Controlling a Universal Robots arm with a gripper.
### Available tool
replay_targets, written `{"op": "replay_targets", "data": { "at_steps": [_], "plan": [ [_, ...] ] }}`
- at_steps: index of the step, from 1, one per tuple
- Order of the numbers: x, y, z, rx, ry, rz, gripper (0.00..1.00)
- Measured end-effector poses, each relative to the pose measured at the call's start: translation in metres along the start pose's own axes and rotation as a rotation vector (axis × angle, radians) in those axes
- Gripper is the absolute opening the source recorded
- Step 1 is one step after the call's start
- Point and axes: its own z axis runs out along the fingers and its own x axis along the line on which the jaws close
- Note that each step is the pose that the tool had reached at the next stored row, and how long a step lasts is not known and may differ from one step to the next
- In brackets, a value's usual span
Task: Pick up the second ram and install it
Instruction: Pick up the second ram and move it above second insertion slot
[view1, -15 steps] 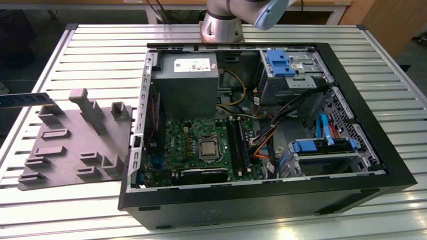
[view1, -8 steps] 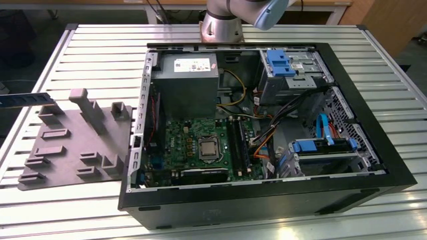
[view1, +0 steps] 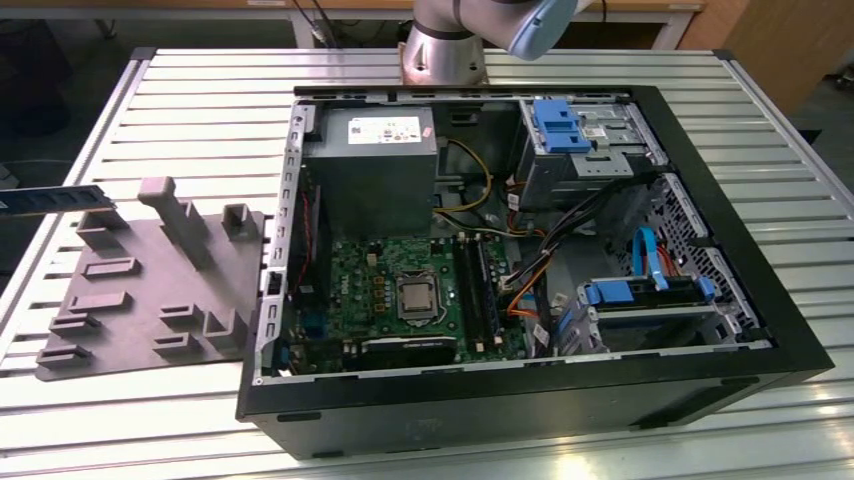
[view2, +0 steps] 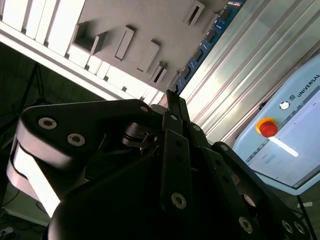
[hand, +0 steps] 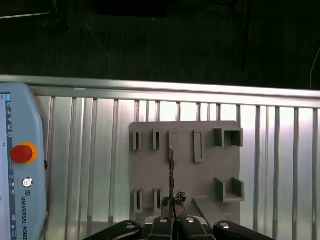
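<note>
Jaws pinch the second ram (hand: 171, 165) edge-on, my gripper (hand: 172, 209) hanging over the grey slotted holder (view1: 134, 290). In the exterior view I've got the stick at 9 o'clock, above the holder and well apart from the open computer case (view1: 534, 405) toward 3 o'clock. A teach pendant (hand: 22, 165) lies on the slatted metal table (view1: 200, 90), dark floor (hand: 160, 40) beyond.

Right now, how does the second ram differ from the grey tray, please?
The second ram is a slim dark stick; the grey tray is a broad slab with raised blocks. The ram is held in the pincer, off the table; the tray lies flat on it. Both are outside the case.
</note>
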Motion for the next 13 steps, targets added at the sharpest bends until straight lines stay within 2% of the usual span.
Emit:
{"op": "replay_targets", "data": {
  "at_steps": [13],
  "plan": [
    [0.0001,-0.0040,-0.0002,-0.0001,0.0000,0.000,0.12]
  ]
}}
